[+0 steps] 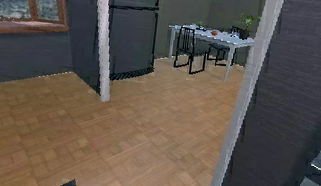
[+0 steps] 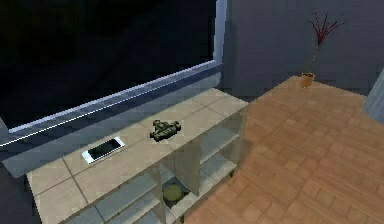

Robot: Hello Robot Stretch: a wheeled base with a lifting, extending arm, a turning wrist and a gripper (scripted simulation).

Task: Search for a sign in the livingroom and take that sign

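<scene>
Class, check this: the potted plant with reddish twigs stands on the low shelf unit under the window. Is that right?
No. The potted plant stands on the wooden floor in the corner, beyond the low shelf unit, as the arm side view shows.

dark lump [image 2: 165,128] on shelf unit [image 2: 215,105] (unidentifiable)

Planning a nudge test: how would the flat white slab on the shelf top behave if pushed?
Lying flat on the shelf top, the white slab would probably slide rather than roll or tip. Its thinness likely makes gripping awkward.
</scene>
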